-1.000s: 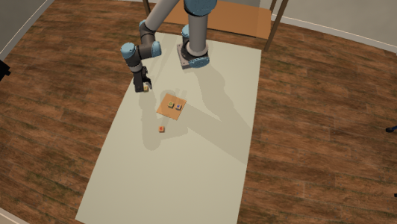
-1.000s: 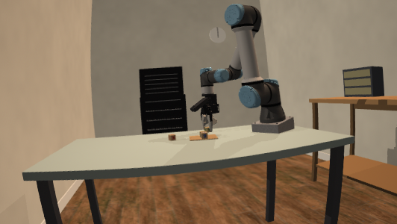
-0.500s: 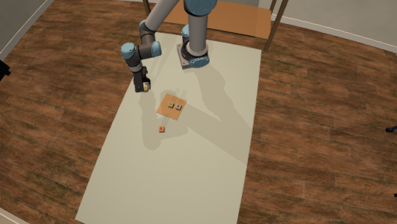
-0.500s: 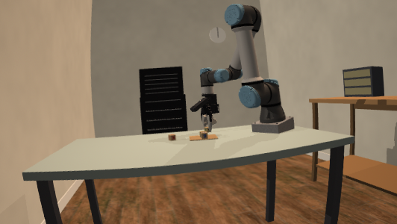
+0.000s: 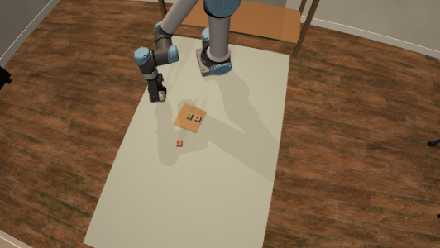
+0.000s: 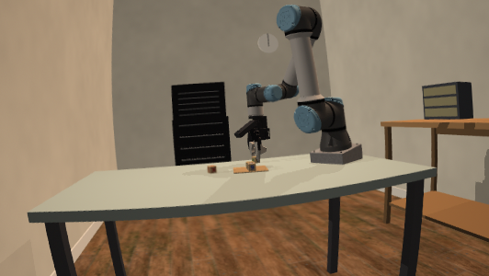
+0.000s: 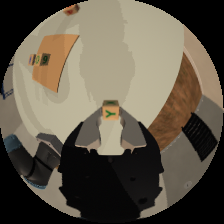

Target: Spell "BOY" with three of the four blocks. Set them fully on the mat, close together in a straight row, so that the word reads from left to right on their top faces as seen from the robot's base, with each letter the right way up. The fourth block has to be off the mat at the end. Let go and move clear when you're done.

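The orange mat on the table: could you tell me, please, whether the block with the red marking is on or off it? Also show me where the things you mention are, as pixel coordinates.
Off: the red-marked block (image 5: pixel 179 143) (image 6: pixel 211 169) sits beyond the mat's edge (image 5: pixel 177 122) (image 6: pixel 236 170).
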